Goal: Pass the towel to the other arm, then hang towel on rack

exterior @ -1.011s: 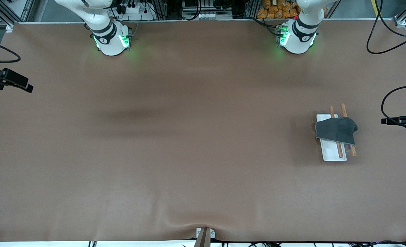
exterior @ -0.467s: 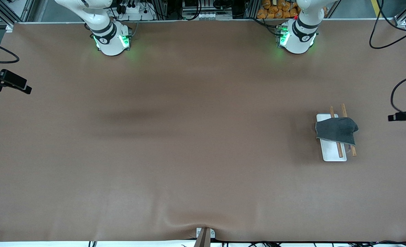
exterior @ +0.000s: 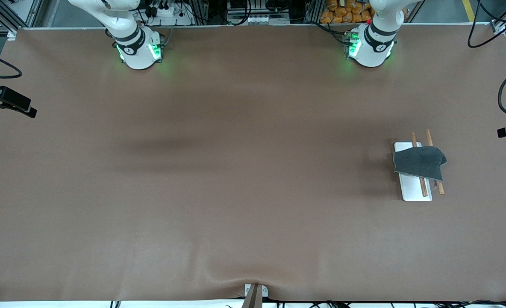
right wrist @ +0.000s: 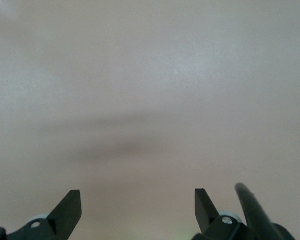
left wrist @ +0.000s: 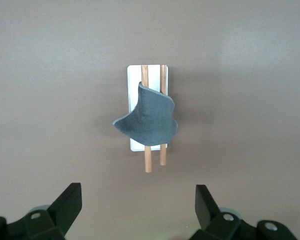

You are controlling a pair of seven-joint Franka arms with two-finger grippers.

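The towel [exterior: 419, 163] lies draped across the two brown rods of the rack [exterior: 412, 193], which stands toward the left arm's end of the table [exterior: 236, 171]; the cloth covers the middle of the rods and leaves both of their ends bare, and one corner hangs past the edge of the white base; no finger touches it.

In the left wrist view the left gripper [left wrist: 138, 210] hangs high over the table with its jaws spread wide and nothing between them; the towel [left wrist: 149, 120] and the rack [left wrist: 135, 75] sit well below it and apart from it, roughly in line with the gap between its fingertips.

In the right wrist view the right gripper [right wrist: 138, 210] is likewise wide apart and empty, held over bare table [right wrist: 150, 100] at the right arm's end, well apart from the rack; only a soft shadow lies on the surface under it, and a dark cable [right wrist: 255, 210] runs beside one finger.
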